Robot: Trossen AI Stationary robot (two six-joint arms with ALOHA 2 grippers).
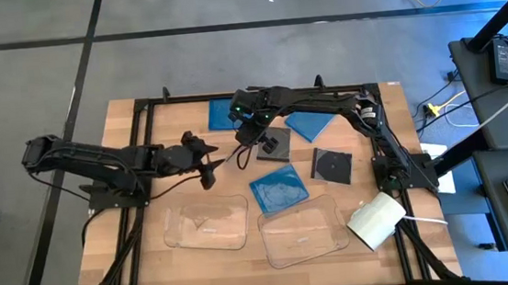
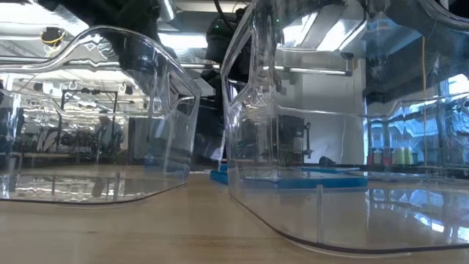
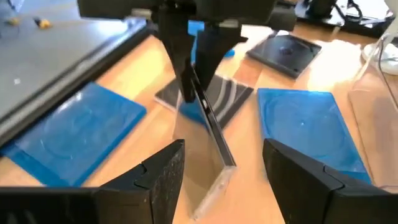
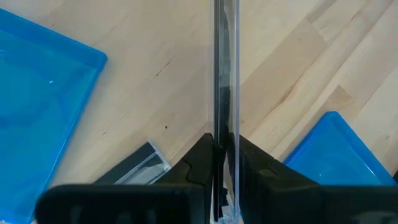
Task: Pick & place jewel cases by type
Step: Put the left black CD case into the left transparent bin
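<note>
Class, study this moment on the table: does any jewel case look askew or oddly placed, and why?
Yes. One clear case stands on edge instead of lying flat, pinched by the right gripper above the table's middle. The open left gripper straddles its lower end without touching. The other cases lie flat.

three blue jewel cases [image 1: 279, 191], two dark jewel cases [image 1: 332, 165], one clear jewel case (held edge-up), two clear trays [image 1: 304, 232].

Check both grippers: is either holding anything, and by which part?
The right gripper pinches a jewel case by one thin edge, the case standing on edge. The left gripper is open, holding nothing.
</note>
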